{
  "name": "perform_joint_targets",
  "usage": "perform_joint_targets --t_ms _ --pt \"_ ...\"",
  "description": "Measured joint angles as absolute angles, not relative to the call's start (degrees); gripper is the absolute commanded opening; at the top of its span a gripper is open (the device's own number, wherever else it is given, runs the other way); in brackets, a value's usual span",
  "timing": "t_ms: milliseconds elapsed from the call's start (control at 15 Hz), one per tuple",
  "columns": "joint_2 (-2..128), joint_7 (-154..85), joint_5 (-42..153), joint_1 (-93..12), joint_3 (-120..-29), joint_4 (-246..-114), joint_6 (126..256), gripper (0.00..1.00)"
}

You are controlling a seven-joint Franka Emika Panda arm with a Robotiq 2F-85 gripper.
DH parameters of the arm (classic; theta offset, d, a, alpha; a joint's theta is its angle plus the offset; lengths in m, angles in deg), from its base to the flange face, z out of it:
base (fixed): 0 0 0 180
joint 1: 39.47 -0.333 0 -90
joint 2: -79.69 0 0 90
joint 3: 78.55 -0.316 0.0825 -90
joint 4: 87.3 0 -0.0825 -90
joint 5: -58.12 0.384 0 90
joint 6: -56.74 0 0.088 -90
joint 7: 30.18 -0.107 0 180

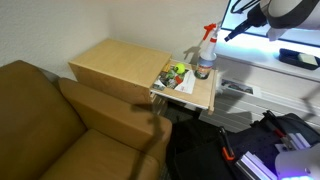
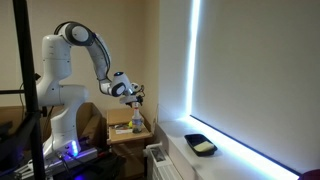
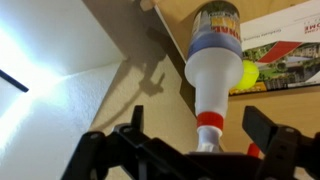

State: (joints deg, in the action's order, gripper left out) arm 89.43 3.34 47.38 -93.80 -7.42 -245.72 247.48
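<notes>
Looking down through the wrist view, I have the fingers [image 3: 262, 128] spread as wide as they go, one dark pad on either side of the picture, pinching nothing. Between them sits the top of the tall plastic spray bottle [image 3: 212, 60], with its white neck, red collar and bluish labelled body. It stands upright on the light wooden surface [image 1: 203, 96], near the edge farthest from the brown sofa [image 1: 40, 110].

The relation that matters to me here is this: the spray bottle's long axis is vertical, and the fingers hang above it, but at a slant, with the bottle off to one side. In the wrist view the neck falls close to the middle of the gap, touching neither pad as far as I can tell. In an exterior view [image 2: 137, 120] the bottle is directly under the fingers [image 2: 133, 97], with no clear gap between them. From the other side the spray bottle [image 1: 205, 55] looks slightly offset from the fingers [image 1: 230, 36].

Just beside the bottle's base I see a yellow-green ball [image 3: 248, 75] and a printed leaflet [image 3: 290, 50]. Both are close.
</notes>
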Motion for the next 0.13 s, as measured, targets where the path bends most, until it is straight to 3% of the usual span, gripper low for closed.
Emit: perform_joint_targets --t_ms 133 --pt "87.35 -0.33 47.3 -86.15 -14.9 -245.53 241.52 1.0"
